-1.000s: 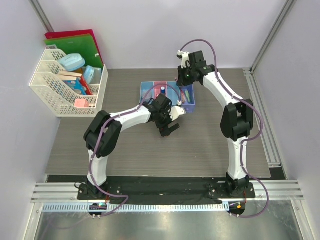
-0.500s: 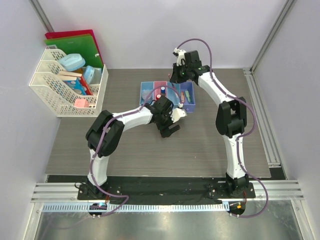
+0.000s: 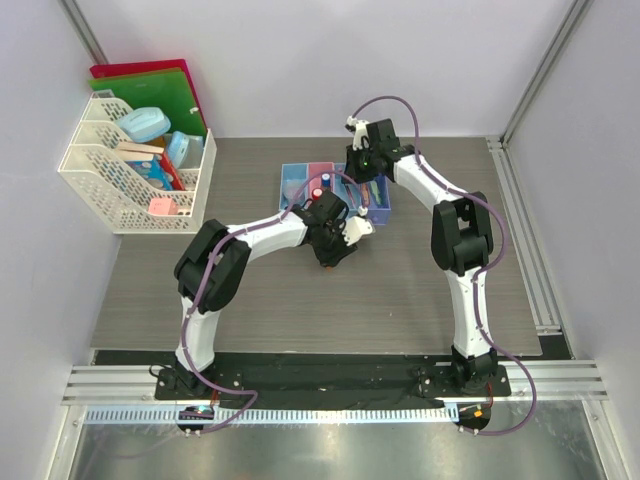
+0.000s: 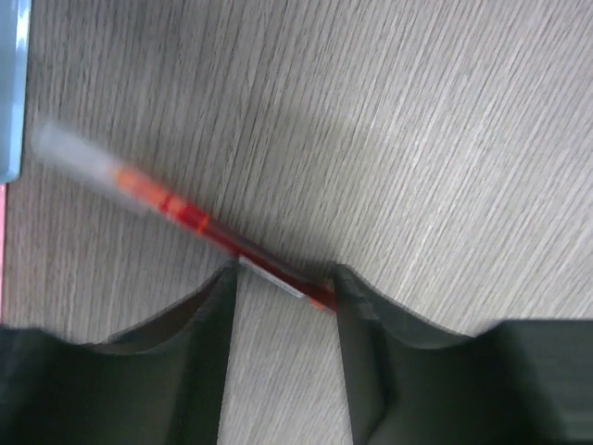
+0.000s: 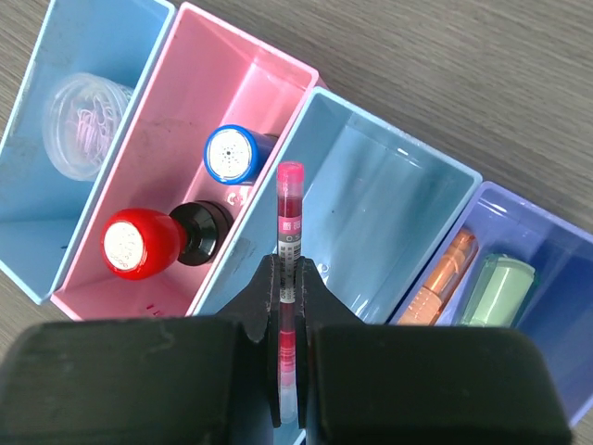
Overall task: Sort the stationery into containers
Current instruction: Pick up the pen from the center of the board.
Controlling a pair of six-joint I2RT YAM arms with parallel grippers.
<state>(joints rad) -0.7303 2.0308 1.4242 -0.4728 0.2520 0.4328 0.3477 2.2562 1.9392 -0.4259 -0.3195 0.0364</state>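
Four joined containers (image 3: pixel 300 186) sit mid-table. In the right wrist view my right gripper (image 5: pixel 291 278) is shut on a thin red pen (image 5: pixel 290 209), held over the middle light blue bin (image 5: pixel 389 213). The pink bin (image 5: pixel 195 83) holds a blue stamp (image 5: pixel 230 153) and a red one (image 5: pixel 130 243). An orange marker (image 5: pixel 440 278) and a green piece (image 5: pixel 500 287) lie in the purple-blue bin (image 5: pixel 556 246). A clear lump (image 5: pixel 83 111) rests in the left bin. My left gripper (image 4: pixel 283 273) stands narrowly open, low over the table. A second red pen (image 4: pixel 195 221) lies slantwise across its fingertips.
A white lattice rack (image 3: pixel 100 185) with boxes stands at the back left, red and green folders (image 3: pixel 150 85) behind it. The left arm (image 3: pixel 250 235) stretches across the table just in front of the bins.
My left gripper's jaws have narrowed from wide open around the pen on the table. The right gripper has swung left and toward the bins with its pen.
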